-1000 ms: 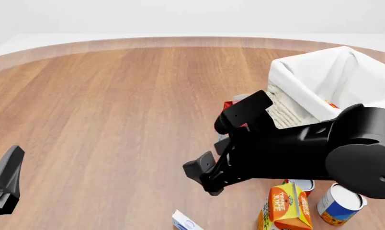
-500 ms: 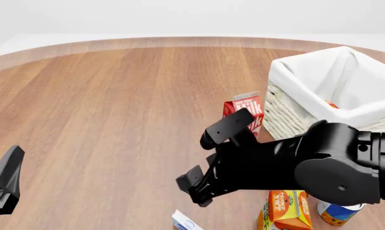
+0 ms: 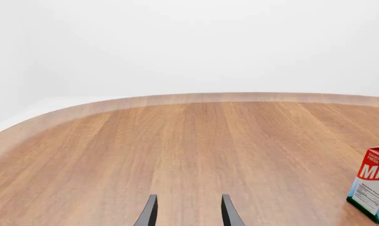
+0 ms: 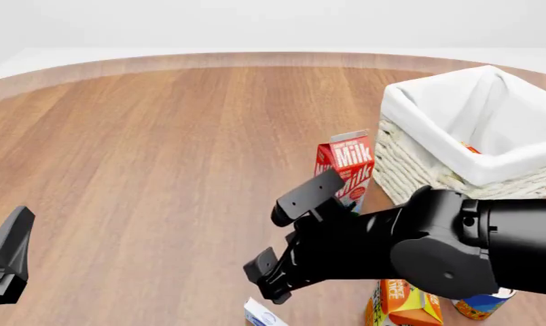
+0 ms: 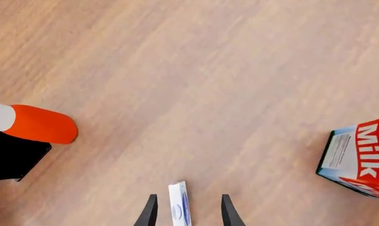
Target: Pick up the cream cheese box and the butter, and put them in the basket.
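Note:
The cream cheese box point(image 4: 259, 314), white with a blue mark, lies at the near table edge. In the right wrist view the cream cheese box point(image 5: 178, 205) stands edge-on between the fingers of my right gripper point(image 5: 189, 197), which is open and hangs just above it. From the front, my right gripper point(image 4: 268, 244) hovers over the box. The basket point(image 4: 409, 109) stands at the far right. A small orange-red bit point(image 4: 470, 148) shows inside it, too little to name. I cannot make out the butter. My left gripper point(image 3: 188, 207) is open and holds nothing; its dark tip point(image 4: 9, 261) shows low at the left edge.
A red-and-white milk carton point(image 4: 348, 165) stands left of the basket, close behind my right gripper. An orange juice carton point(image 4: 405, 307) and a can point(image 4: 483, 307) sit under the right arm. An orange-red rounded object point(image 5: 40, 125) lies beside a black shape point(image 5: 13, 156).
My right gripper has moved down and toward the near edge, uncovering the milk carton and closing in over the cream cheese box. The left arm has not moved.

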### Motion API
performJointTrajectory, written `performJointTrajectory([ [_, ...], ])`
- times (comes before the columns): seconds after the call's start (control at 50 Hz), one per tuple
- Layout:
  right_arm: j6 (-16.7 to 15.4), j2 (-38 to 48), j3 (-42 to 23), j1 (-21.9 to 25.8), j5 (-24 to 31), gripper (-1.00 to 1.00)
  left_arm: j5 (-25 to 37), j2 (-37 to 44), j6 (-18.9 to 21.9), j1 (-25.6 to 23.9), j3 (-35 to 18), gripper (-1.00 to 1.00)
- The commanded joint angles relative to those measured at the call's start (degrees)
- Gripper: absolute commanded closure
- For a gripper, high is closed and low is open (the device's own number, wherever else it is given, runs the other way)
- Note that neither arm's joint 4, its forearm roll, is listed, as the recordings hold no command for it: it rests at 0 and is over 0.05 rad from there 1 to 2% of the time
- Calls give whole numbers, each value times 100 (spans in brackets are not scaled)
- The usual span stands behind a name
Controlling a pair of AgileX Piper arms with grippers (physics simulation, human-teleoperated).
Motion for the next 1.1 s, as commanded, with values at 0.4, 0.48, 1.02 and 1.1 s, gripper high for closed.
performJointTrajectory([
  [0.4,67,400,63,85,-285,-100,0,0,1,0,0,-100],
  [0.48,99,505,110,106,-366,-100,0,0,0,0,0,-100],
  [1.02,294,1060,199,244,-754,-100,0,0,2,0,0,-100],
  [1.1,332,1146,202,278,-819,-100,0,0,1,1,0,-100],
])
